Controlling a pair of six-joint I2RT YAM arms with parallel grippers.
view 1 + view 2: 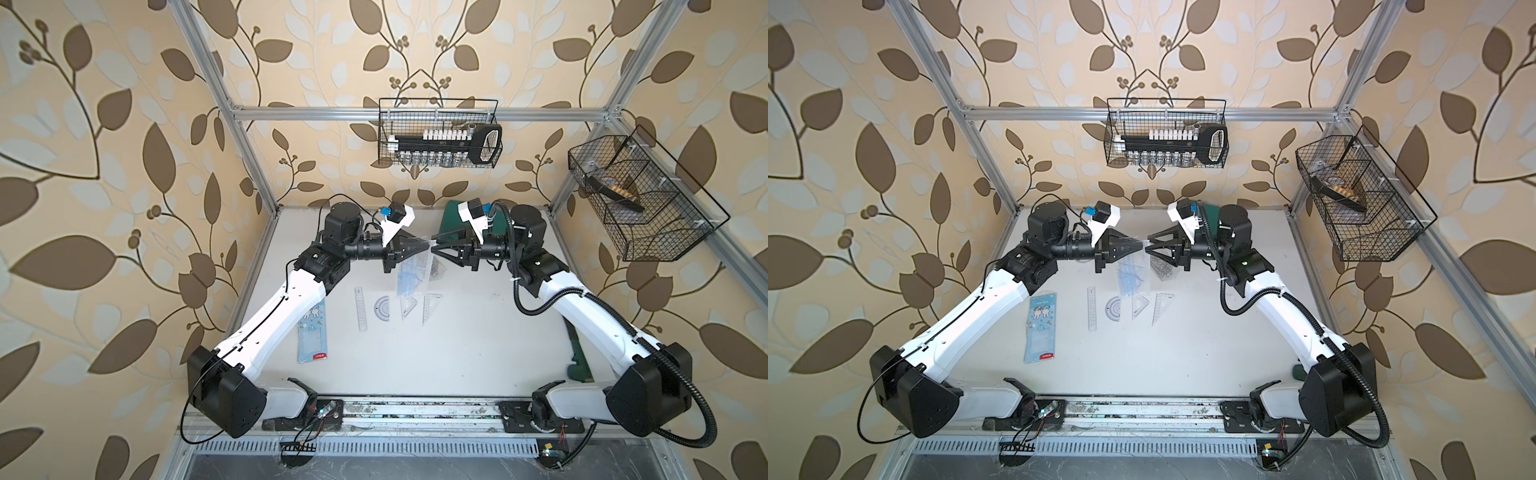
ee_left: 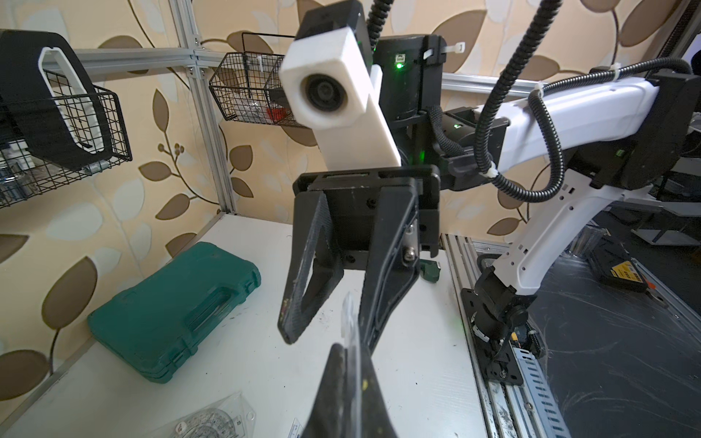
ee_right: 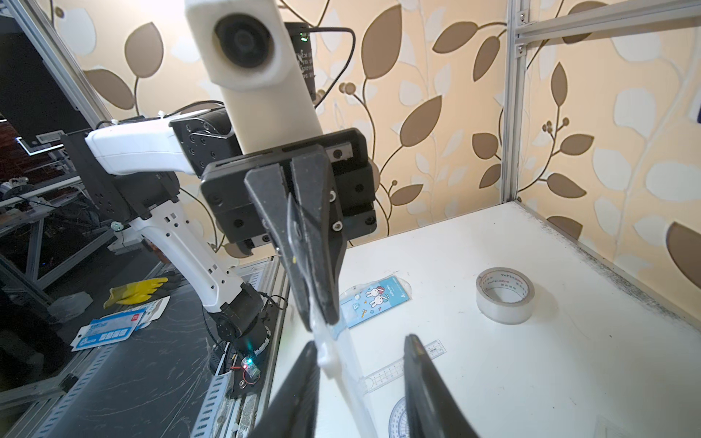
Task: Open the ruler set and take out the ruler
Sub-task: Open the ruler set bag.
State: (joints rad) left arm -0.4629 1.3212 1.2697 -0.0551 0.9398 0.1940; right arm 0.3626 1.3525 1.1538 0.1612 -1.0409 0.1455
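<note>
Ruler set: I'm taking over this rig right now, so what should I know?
Left gripper: shut on the top edge of the clear pouch, held in the air.
Right gripper: open, jaws either side of that edge.
Table: a ruler, protractor and set squares lie loose.
Done: pouch is up off the table.
To do: open the pouch; bluish pieces seem to be inside.

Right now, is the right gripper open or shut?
Open: the right gripper has fingers apart, the clear pouch between them.

Two arms (image 1: pixel 286 307) (image 1: pixel 582 311), two wire baskets (image 1: pixel 386 124) (image 1: pixel 665 232), one clear pouch (image 1: pixel 409 276) (image 2: pixel 212 417), two loose set squares (image 1: pixel 409 306) (image 1: pixel 432 307), one straight ruler (image 1: pixel 361 309), one protractor (image 1: pixel 382 311), one blue card (image 1: pixel 313 336), one green case (image 2: pixel 174 307), one tape roll (image 3: pixel 504 313).
</note>
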